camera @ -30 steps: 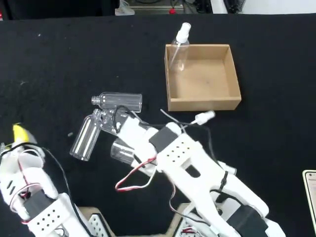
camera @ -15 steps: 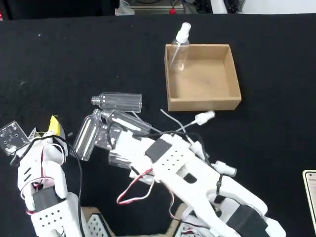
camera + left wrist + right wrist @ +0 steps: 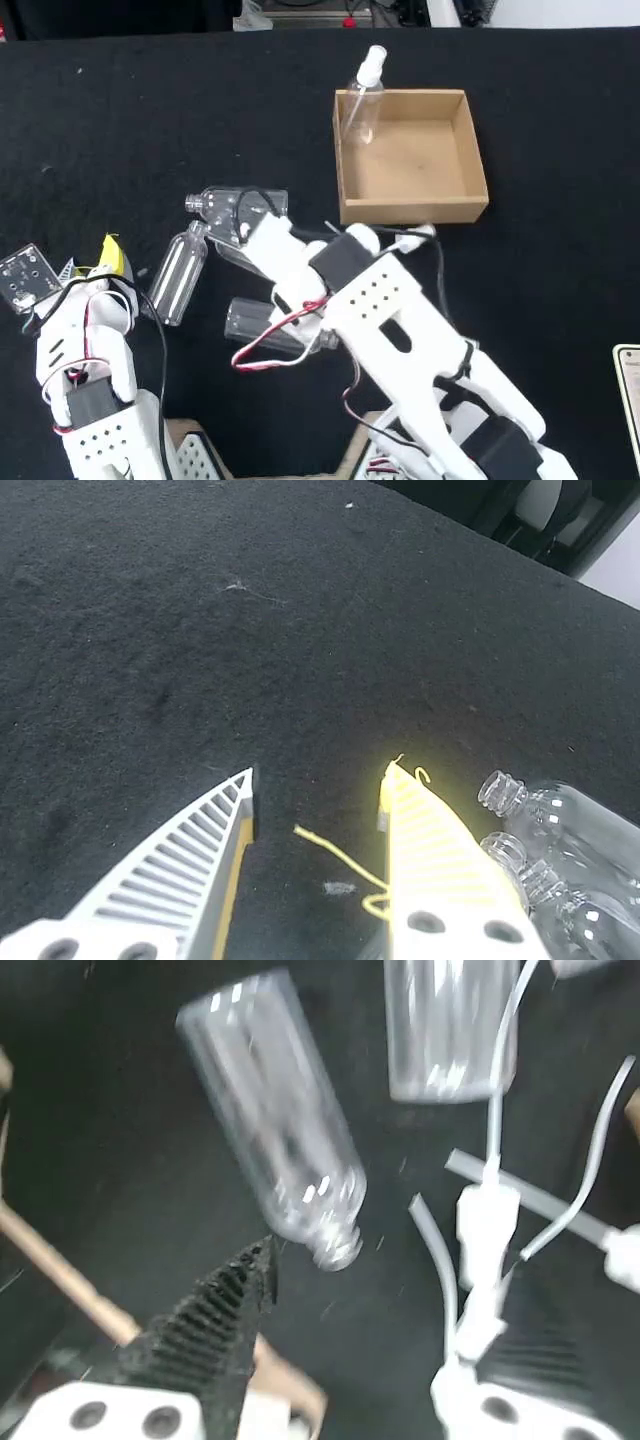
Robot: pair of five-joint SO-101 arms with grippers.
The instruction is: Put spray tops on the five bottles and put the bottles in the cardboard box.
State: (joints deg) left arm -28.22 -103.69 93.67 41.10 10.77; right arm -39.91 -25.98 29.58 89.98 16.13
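Black table (image 3: 100, 130); box (image 3: 405, 212) sits upper right of centre in the high view. Step in hand, judged: the right gripper (image 3: 395, 1280) is to pick up a loose bottle (image 3: 275, 1130). Its fingers are spread wide and hold nothing, and the bottle's open neck lies just beside the ribbed black finger. To do it well, the gripper should probably close across the bottle's body just behind the neck. It should also keep clear of the thin tubes of the spray tops (image 3: 485, 1222) lying beside the bottle, since a caught tube could drag a top along. The clear, round wall will likely slip, so a square, centred grip is advised. The left gripper (image 3: 320, 772) is at lower left in the high view, fingers partly open and empty over bare table. Three bottle necks lie near its yellow finger, so it looks placed to steady a bottle for capping. Counts: 1 box. 1 capped bottle (image 3: 362, 105) stands in the box's upper-left corner. 3 loose bottles lie plainly left of centre, and a fourth seems partly hidden under the right arm. 1 loose spray top (image 3: 415, 237) lies by the box front. More are tangled in the right wrist view; their number cannot be told.
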